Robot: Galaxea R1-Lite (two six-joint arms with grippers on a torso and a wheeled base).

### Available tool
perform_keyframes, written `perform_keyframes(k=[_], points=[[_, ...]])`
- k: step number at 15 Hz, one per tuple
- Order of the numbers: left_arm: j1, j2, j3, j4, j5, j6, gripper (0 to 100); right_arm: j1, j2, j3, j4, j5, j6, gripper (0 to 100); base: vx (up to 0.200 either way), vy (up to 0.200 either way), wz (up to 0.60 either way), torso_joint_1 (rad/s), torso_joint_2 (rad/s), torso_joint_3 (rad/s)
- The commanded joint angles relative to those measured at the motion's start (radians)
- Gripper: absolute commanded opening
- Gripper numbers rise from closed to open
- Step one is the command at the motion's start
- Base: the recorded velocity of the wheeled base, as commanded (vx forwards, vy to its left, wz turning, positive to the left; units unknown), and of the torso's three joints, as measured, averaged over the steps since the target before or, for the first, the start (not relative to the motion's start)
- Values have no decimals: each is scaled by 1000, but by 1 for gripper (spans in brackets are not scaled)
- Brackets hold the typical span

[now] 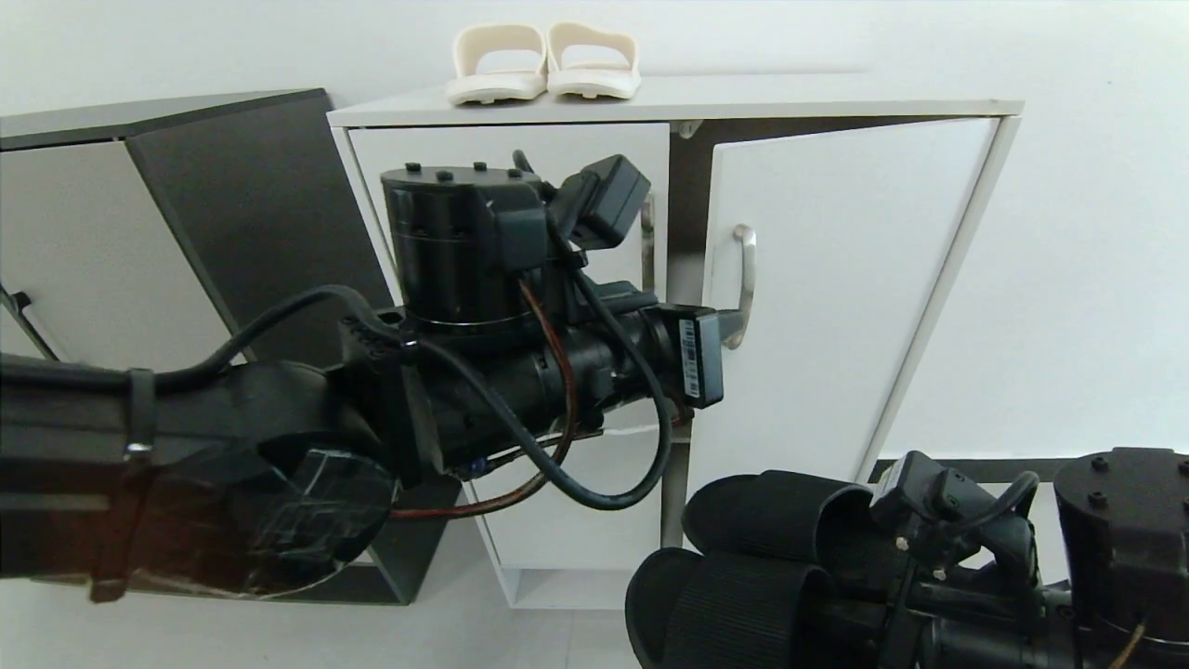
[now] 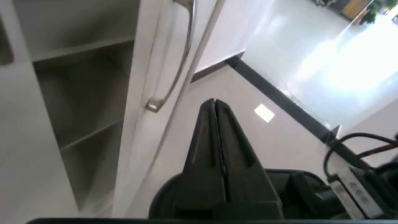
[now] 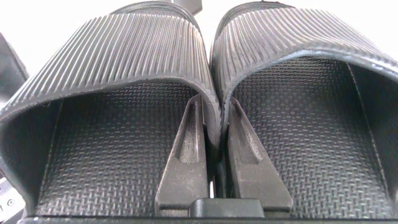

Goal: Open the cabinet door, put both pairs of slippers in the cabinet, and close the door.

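1. Left pincer (image 2: 214,109): its own wrist view showed the two fingers pressed flat together with nothing between them. It sat just beside the lower end of the right door's handle (image 2: 180,56); contact could not be judged. In the head view the fingertips showed past the wrist block.
2. Right pincer (image 3: 214,118): its wrist view showed it clenched on the adjoining inner walls of the black slippers (image 3: 143,81), with one finger inside each shoe and the two walls pinched together.
3. Black slippers (image 1: 743,557), head view: they were held side by side, low and in front of the right door's lower part.
4. White cabinet (image 1: 743,93): the right door (image 1: 836,279) stood ajar, with a dark gap between it and the left door (image 1: 511,144), which lay flush. The left wrist view alone looked through the gap to the shelves (image 2: 81,46) inside.
5. Cream slippers (image 1: 543,63): the pair sat side by side on the cabinet top, above the left door.
6. Surroundings: a dark cabinet (image 1: 251,186) stood just beside the white one on its left, with a white wall (image 1: 1068,279) behind. A small pale square (image 2: 264,112) lay on the floor.
7. Obstruction: the left arm and its cables crossed the left door but left most of that door's handle in view.
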Motion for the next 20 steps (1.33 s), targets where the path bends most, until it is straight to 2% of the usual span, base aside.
perform_keyframes(k=[1, 4, 6, 7, 8, 10, 12, 17, 20], points=[[33, -55, 32, -9, -2, -34, 0, 7, -3, 2, -1, 0, 0, 0, 0, 0, 0, 0, 0, 0], [125, -15, -23, 27, -42, -71, 0, 24, -8, 11, -2, 0, 0, 0, 0, 0, 0, 0, 0, 0], [148, 24, -64, 35, -60, -71, 0, 29, -12, 13, -1, 0, 0, 0, 0, 0, 0, 0, 0, 0], [176, 113, -173, 43, -60, -72, 0, 33, -12, 17, -1, 0, 0, 0, 0, 0, 0, 0, 0, 0], [182, 152, -231, 72, -57, -74, 0, 33, -11, 19, -1, 0, 0, 0, 0, 0, 0, 0, 0, 0], [182, 217, -337, 136, -57, -74, 0, 33, -6, 20, -1, 0, 0, 0, 0, 0, 0, 0, 0, 0], [182, 271, -414, 139, -57, -74, 0, 37, -8, 23, 2, 0, 0, 0, 0, 0, 0, 0, 0, 0], [173, 320, -477, 139, -62, -75, 0, 104, -20, 82, -1, 7, 3, 0, 0, 0, 0, 0, 0, 0], [135, 286, -461, 136, -57, -129, 0, 162, -26, 121, -4, 7, 3, 0, -200, 0, 0, 9, 6, -1]])
